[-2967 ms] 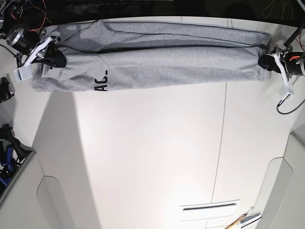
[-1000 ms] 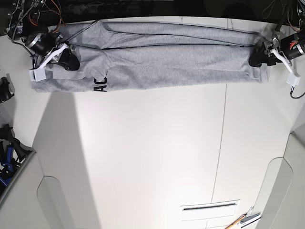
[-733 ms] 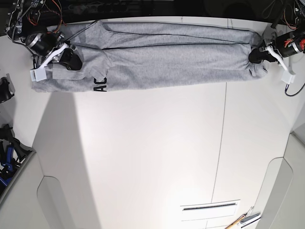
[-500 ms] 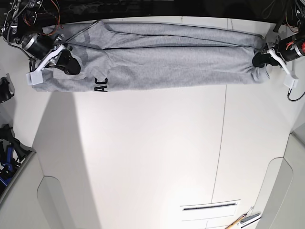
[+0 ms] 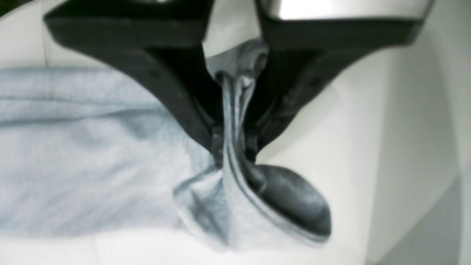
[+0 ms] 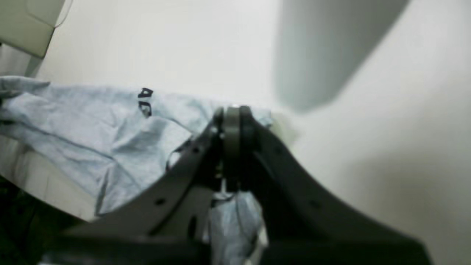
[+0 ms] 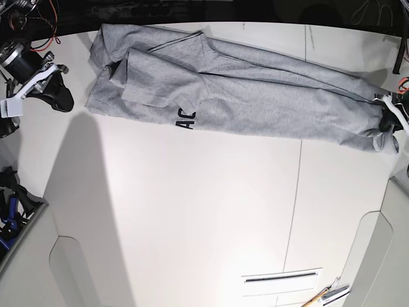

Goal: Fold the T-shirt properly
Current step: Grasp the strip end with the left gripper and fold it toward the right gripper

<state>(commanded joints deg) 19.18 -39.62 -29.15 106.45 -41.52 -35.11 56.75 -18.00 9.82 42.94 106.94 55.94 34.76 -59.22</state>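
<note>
The light grey T-shirt [image 7: 268,102] lies in a long band across the back of the white table [image 7: 192,211], slanting toward the front on the right. Black letters "AC" [image 7: 186,119] show at its front edge. My left gripper [image 7: 384,122] is shut on the T-shirt's right end. In the left wrist view the cloth [image 5: 92,147] is pinched between the left gripper's [image 5: 233,147] black fingers. In the base view my right gripper [image 7: 57,99] is left of the T-shirt, with bare table between them. In the right wrist view its fingers [image 6: 232,121] are pressed together, with the T-shirt [image 6: 92,129] behind.
A seam [image 7: 297,192] runs front to back through the tabletop. A slot [image 7: 281,278] and small tools [image 7: 331,294] lie at the front right. Dark gear and cables [image 7: 9,204] sit off the table's left edge. The table's back edge [image 7: 268,25] borders a dark gap.
The T-shirt has slid right and skewed, pulled by my left gripper moving right and forward. My right gripper has drawn left, off the cloth, and the T-shirt's left end now lies loose.
</note>
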